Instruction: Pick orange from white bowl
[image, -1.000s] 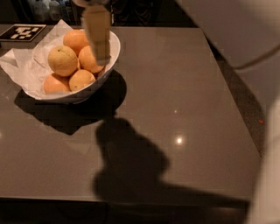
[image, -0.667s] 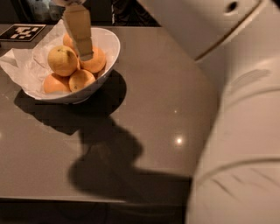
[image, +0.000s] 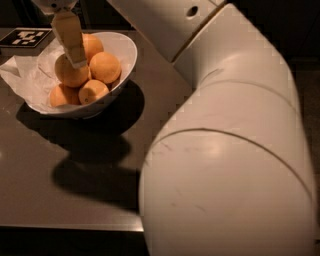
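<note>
The white bowl (image: 126, 56) stands at the table's far left, lined with crumpled white paper (image: 24, 75). In it lies the orange (image: 69, 75), the biggest and palest fruit, at the left middle of the pile. Several smaller, deeper orange fruits lie around it, one to its right (image: 105, 66) and one in front (image: 92, 91). My gripper (image: 73, 47) comes down from the top edge, and its tan tip rests on or just above the top of the orange, hiding part of it.
My thick white arm (image: 225, 150) fills the right and lower right of the view and hides that side of the dark table (image: 60, 190). A black-and-white marker tag (image: 25, 37) lies behind the bowl at the far left. The table's front edge runs along the bottom.
The gripper has moved left across the bowl, from the fruits on the right to over the big orange. The arm has swung in and now covers the right of the view.
</note>
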